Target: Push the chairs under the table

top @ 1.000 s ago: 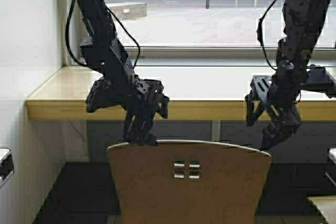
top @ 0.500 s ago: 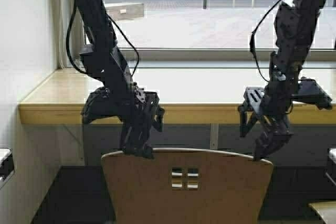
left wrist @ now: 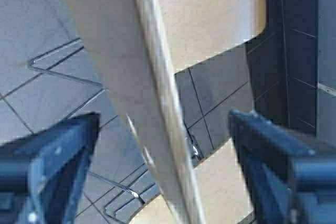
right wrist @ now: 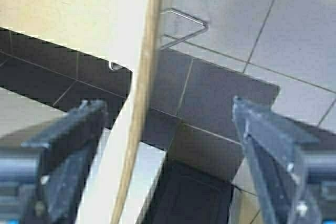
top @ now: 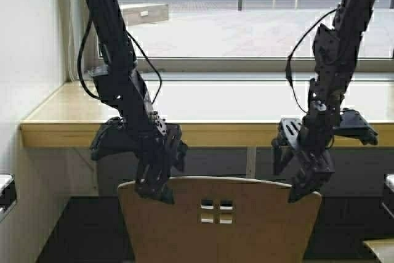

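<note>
A light-brown plywood chair with four small square holes in its backrest stands in front of the long table, whose pale top has a yellowish wood front edge. My left gripper hangs open over the backrest's left top corner, its fingers astride the rim. In the left wrist view the backrest edge runs between the spread fingers. My right gripper is open at the right top corner. The right wrist view shows the backrest edge between its wide-apart fingers.
A white wall closes off the left side. A window runs behind the table. Part of another chair seat shows at the lower right. Dark tiled floor lies under the table.
The robot has driven forward: table and window have shifted nearer. Both grippers have sunk lower onto the chair's backrest, which has also shifted nearer.
</note>
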Controlling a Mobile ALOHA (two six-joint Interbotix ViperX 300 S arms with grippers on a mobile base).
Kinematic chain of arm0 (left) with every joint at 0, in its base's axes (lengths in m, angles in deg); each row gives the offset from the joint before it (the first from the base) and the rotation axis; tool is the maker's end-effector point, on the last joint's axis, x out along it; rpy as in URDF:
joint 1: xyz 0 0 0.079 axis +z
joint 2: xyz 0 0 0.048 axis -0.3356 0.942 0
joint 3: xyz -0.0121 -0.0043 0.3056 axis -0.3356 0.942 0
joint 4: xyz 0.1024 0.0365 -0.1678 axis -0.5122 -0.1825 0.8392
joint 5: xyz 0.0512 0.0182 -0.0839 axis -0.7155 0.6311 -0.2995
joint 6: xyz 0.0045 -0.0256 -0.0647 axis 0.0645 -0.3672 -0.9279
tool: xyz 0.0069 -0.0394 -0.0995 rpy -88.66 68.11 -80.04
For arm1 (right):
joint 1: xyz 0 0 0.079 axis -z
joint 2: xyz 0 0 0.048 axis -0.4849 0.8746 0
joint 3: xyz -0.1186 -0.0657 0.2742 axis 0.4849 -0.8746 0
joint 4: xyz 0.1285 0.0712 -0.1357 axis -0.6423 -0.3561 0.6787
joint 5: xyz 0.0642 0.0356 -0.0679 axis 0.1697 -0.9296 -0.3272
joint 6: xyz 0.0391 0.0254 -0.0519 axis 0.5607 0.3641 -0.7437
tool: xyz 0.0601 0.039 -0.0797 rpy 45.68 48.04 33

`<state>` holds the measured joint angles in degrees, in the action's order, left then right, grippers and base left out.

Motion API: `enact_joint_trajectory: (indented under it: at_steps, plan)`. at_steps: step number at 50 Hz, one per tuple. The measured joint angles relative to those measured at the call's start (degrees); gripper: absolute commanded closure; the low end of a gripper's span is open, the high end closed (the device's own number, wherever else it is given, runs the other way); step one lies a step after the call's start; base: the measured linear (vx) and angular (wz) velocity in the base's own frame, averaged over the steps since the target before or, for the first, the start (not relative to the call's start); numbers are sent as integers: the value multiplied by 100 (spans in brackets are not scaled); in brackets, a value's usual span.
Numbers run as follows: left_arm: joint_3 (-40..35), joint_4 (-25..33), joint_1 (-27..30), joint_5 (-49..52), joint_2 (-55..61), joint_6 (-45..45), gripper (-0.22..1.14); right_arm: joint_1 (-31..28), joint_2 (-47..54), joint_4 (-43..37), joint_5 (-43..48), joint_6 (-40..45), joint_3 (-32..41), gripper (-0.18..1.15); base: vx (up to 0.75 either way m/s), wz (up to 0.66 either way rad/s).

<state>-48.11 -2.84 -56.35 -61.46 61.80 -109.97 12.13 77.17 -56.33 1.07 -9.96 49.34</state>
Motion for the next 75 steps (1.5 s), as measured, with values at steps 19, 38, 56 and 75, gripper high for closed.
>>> enact_joint_trajectory:
  at_steps: [19, 38, 56, 75]
  plan:
    - [-290, 26, 62, 0, 360, -9, -10, -9, 809, 0, -105, -26, 703, -6, 0, 0]
    - [-773, 26, 308, -9, 888, -9, -9, -9, 1485, 0, -176, -35, 1485, -4, 0, 0]
    - [-958, 26, 431, 18, 1011, 0, 70, 0, 1617, 132, -229, 9, 1547, 96, 1, 0]
    - [-1090, 44, 396, 35, 1125, 0, 88, 105, 1670, 97, -255, 193, 1512, 93, 8, 3]
